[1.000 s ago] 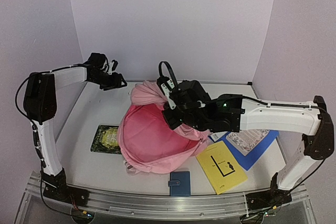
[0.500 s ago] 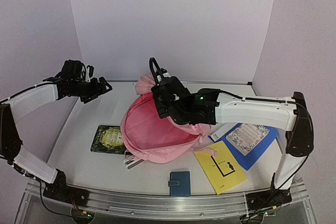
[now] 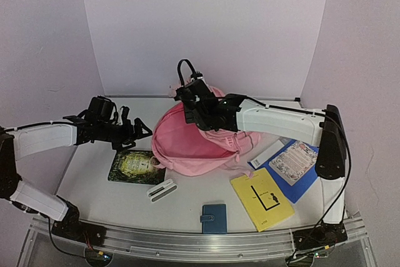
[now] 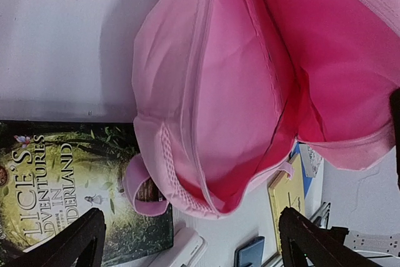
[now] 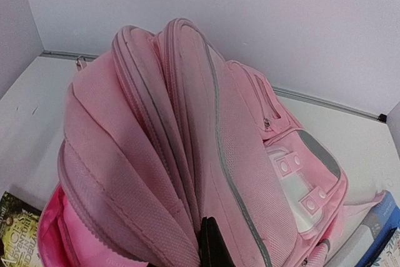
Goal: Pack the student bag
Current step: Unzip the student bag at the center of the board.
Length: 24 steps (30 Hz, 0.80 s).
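The right gripper [image 3: 190, 99], clamped on the bag [image 3: 187, 145]'s rim, should lift its mouth wide; the empty, wide-open left gripper [image 3: 140, 129] takes the book [image 3: 131, 166].

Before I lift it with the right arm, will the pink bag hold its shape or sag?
Probably sag: the student bag creases and bulges under the right gripper pinching its top edge. Its open compartment looks empty, so it is likely light and may fold shut. The soft fabric would likely drag, not slide.
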Each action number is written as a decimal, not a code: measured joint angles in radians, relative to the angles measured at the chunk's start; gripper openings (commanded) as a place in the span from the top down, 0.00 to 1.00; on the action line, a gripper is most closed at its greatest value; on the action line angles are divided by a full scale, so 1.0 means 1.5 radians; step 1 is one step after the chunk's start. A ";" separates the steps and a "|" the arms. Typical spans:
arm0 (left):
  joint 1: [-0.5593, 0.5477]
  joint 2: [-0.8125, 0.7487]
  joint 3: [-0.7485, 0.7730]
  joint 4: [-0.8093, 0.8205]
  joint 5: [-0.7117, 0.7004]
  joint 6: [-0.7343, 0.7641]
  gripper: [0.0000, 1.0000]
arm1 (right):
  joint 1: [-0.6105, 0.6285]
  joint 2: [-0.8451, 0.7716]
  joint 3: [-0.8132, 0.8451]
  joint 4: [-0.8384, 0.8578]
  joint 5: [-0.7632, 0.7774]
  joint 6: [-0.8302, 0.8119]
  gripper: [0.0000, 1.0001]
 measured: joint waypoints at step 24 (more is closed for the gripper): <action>0.000 0.003 -0.025 0.007 -0.060 -0.023 0.02 | -0.082 0.013 -0.063 0.028 -0.198 -0.036 0.02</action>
